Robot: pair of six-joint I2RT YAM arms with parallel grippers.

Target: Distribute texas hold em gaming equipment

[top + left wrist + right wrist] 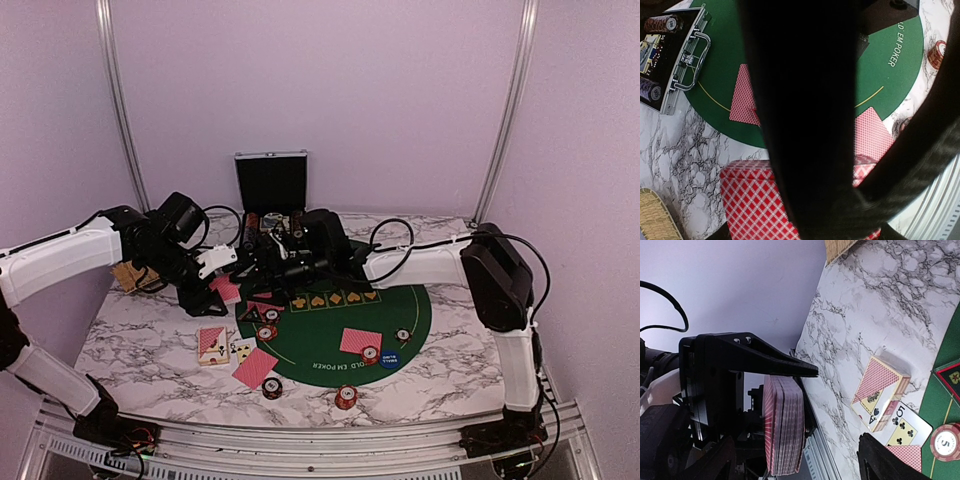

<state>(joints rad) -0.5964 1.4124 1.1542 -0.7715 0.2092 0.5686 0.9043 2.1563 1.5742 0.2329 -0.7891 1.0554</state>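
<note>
My left gripper point(224, 286) is shut on a deck of red-backed cards point(750, 205), held on edge above the table's left half. The deck point(782, 425) stands between the spread fingers of my right gripper point(795, 445), which is open and not touching it. In the top view the right gripper point(264, 272) sits just right of the left one. Single red-backed cards point(360, 342) point(255, 367) lie face down. Striped chips point(346, 397) point(271, 388) point(370, 354) and a blue disc point(389, 360) lie on and around the green mat point(410, 310). A black shape blocks the middle of the left wrist view.
A card box point(880, 385) lies on the marble left of the mat, with a face-up five of clubs point(905, 427) beside it. The open black case point(272, 185) stands at the back centre. A woven tray point(128, 275) sits at the far left under the left arm.
</note>
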